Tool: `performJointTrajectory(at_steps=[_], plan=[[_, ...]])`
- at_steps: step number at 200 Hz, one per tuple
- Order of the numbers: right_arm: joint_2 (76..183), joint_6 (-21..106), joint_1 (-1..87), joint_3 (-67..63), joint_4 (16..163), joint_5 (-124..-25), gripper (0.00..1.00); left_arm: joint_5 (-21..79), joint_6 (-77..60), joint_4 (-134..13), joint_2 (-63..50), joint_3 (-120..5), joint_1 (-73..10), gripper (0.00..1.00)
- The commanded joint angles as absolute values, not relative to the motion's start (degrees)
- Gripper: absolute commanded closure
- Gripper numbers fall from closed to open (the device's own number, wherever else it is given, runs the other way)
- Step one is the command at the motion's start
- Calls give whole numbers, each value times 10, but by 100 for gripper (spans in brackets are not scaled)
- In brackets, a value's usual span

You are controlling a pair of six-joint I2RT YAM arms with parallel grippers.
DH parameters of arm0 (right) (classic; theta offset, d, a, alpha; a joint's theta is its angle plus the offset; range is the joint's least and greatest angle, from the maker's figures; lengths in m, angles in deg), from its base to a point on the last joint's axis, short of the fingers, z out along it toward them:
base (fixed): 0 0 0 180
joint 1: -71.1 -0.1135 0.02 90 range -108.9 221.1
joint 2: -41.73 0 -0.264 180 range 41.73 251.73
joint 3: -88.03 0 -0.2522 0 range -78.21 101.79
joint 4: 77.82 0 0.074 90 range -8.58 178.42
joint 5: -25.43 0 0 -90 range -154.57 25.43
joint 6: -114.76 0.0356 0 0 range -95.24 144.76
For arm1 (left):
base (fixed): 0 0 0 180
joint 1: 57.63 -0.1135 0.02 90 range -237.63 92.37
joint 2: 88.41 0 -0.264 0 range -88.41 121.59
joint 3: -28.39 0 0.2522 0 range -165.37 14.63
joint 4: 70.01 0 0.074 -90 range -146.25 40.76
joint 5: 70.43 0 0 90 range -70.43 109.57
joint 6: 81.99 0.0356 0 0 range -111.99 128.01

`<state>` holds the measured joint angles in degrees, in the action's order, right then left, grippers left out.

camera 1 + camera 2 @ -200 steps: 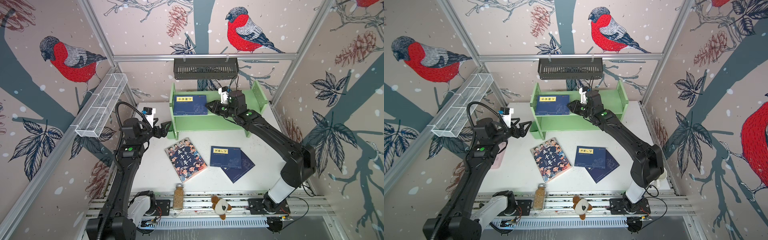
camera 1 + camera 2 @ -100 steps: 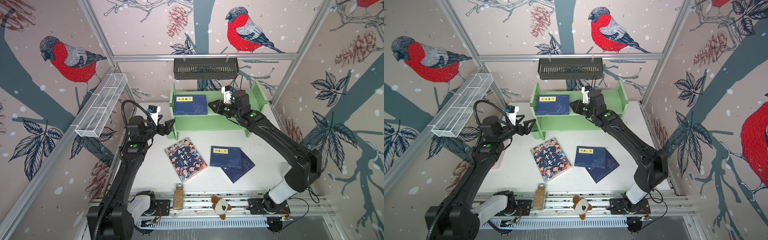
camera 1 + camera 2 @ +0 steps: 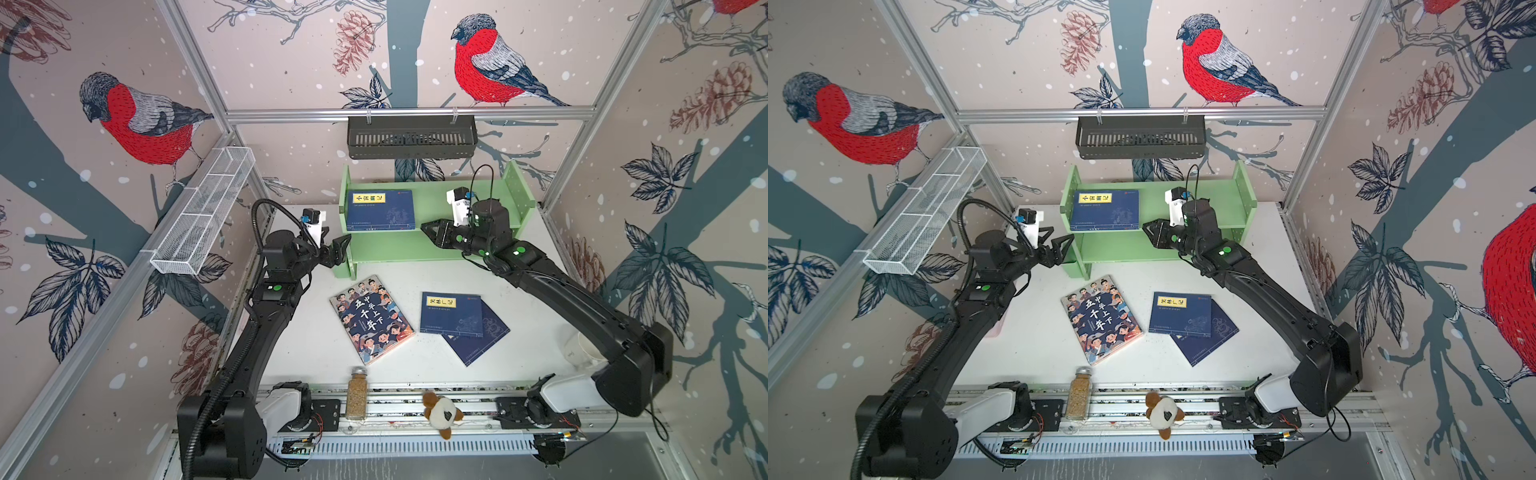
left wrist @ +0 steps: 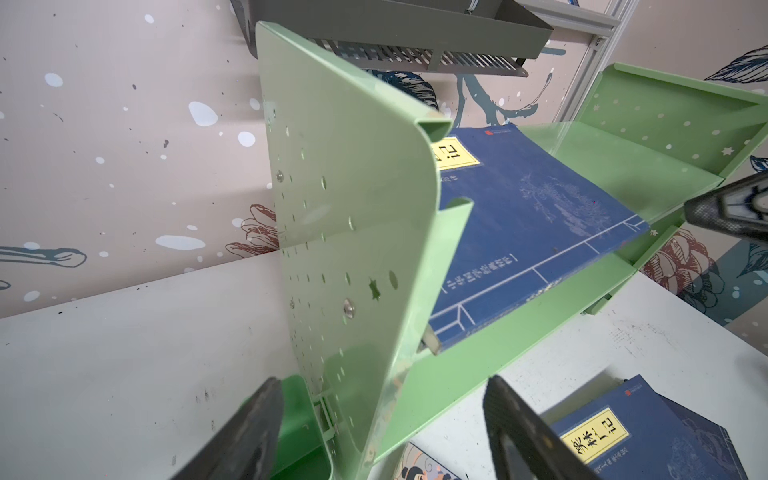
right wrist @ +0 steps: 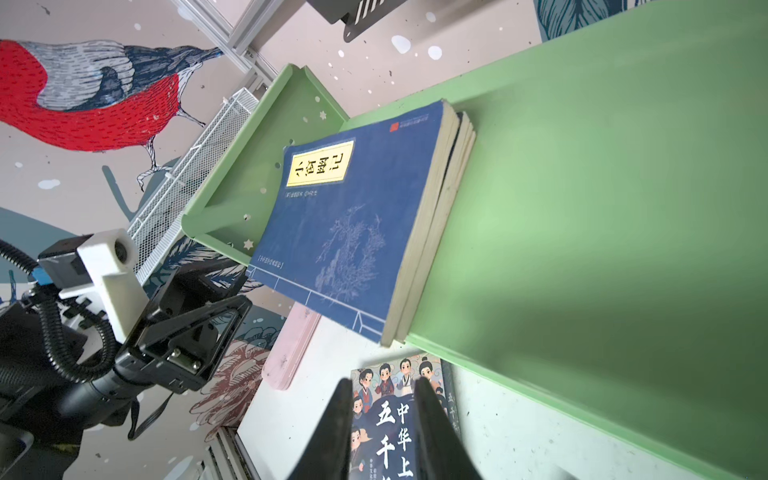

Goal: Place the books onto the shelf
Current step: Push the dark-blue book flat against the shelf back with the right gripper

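At the upper middle of both top views, the light green shelf [image 3: 395, 249] carries a stack of navy-blue books [image 3: 381, 210] lying flat at the left end of its upper board. The right wrist view shows two books in that stack, the top one with its yellow label facing up. Just right of the stack the right claw [image 3: 428, 230] hovers in front of the upper board. Its jaws are a narrow gap apart, holding nothing and clear of the books.

At the shelf's left end the left claw [image 3: 341, 251] is open. The left wrist view shows its jaws standing either side of the front edge of the side panel [image 4: 353, 187]. Whether they touch it I cannot tell.

In the lower middle, on the white worktop [image 3: 316, 340], lie three more books:
- the cartoon-cover book [image 3: 371, 319], lying tilted
- to its right, the labelled navy book [image 3: 451, 312]
- the second navy book [image 3: 478, 345], turned at an angle and partly under the labelled one

The task looks about two books in, at the turn between setting one down and fetching another. The left claw seems placed to steady the shelf.

The next move calls for the empty right claw to drop to the worktop — most likely to the labelled navy book, which lies uppermost. A thin book lying flat offers little to pinch, so a jaw must work under an edge. The corner overhanging the lower book looks the easiest place to start, taken without dragging that book along.
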<state>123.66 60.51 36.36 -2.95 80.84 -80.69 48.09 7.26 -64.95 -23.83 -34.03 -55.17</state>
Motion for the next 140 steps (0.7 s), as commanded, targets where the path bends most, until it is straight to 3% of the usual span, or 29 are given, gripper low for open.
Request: performJointTrajectory(at_steps=[1,140], plan=[[1238,580,360,-29,814,-794,71,483,64,-691,-233,-341,-550,25],[1270,551,342,7,786,-768,68,475,44,-730,-207,-345,-546,30]])
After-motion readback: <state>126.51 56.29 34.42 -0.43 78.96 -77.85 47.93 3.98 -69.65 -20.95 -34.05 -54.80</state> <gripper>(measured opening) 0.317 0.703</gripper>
